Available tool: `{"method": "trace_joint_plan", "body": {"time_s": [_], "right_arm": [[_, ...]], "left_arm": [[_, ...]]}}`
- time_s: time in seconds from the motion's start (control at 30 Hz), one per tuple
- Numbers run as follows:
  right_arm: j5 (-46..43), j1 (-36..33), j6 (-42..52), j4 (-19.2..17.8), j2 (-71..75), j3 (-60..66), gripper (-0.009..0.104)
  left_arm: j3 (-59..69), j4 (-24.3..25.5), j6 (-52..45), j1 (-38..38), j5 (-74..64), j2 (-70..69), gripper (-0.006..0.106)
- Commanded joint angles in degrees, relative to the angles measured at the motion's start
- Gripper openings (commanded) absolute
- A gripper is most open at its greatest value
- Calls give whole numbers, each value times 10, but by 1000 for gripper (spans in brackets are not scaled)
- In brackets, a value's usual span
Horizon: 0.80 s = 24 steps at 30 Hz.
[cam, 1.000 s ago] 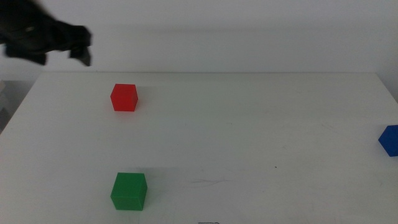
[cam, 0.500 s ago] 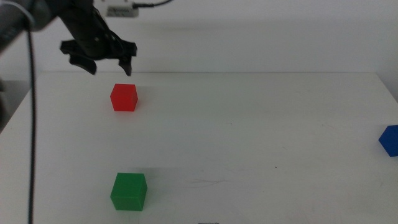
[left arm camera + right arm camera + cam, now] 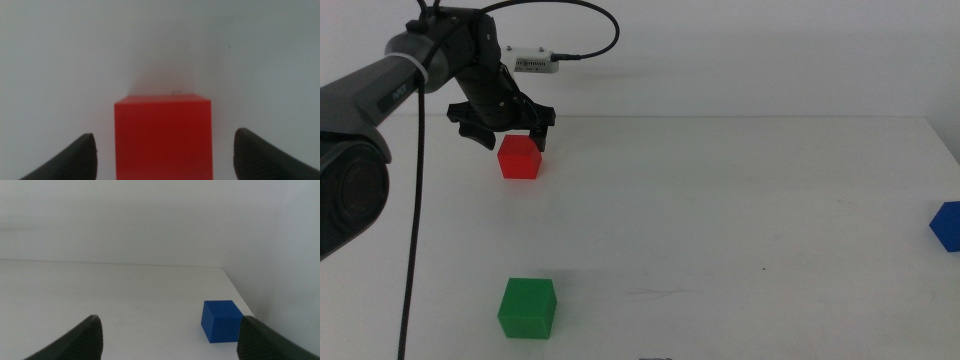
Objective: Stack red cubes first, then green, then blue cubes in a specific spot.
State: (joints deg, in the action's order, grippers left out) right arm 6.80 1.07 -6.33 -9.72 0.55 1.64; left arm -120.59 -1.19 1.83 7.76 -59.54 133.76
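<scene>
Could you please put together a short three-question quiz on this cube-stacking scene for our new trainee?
1. True or false: the left gripper has open jaws on either side of the red cube.
2. Which cube lies near the table's right edge: (a) the green cube, (b) the blue cube, (c) the red cube?
3. Fill in: the right gripper waits with its jaws ____, holding nothing.

Key: 1 true; 2 b; 3 open.
</scene>
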Motion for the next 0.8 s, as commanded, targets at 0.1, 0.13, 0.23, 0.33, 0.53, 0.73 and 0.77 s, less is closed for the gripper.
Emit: {"method": "trace_joint_plan", "body": {"time_s": [0.1, 0.13, 0.23, 0.33, 0.53, 0.73, 0.77], "right_arm": [[-46, 4, 3, -8, 13, -10, 94], [-46, 4, 3, -8, 13, -10, 94], [-46, 4, 3, -8, 13, -10, 94], [-46, 4, 3, -8, 13, -10, 94], [-46, 4, 3, -7, 13, -10, 94], [-46, 4, 3, -8, 13, -10, 94], [-46, 4, 3, -8, 13, -10, 94]], "left_arm": [[-21, -7, 7, 1, 36, -27, 94], [-21, -7, 7, 1, 36, -23, 94], [-21, -7, 7, 1, 42, -15, 94], [-21, -7, 6, 1, 50, -12, 93], [-21, -7, 7, 0, 62, -5, 77], [-21, -11, 16, -5, 55, -6, 42], [-21, -11, 16, -5, 41, -6, 33]]}}
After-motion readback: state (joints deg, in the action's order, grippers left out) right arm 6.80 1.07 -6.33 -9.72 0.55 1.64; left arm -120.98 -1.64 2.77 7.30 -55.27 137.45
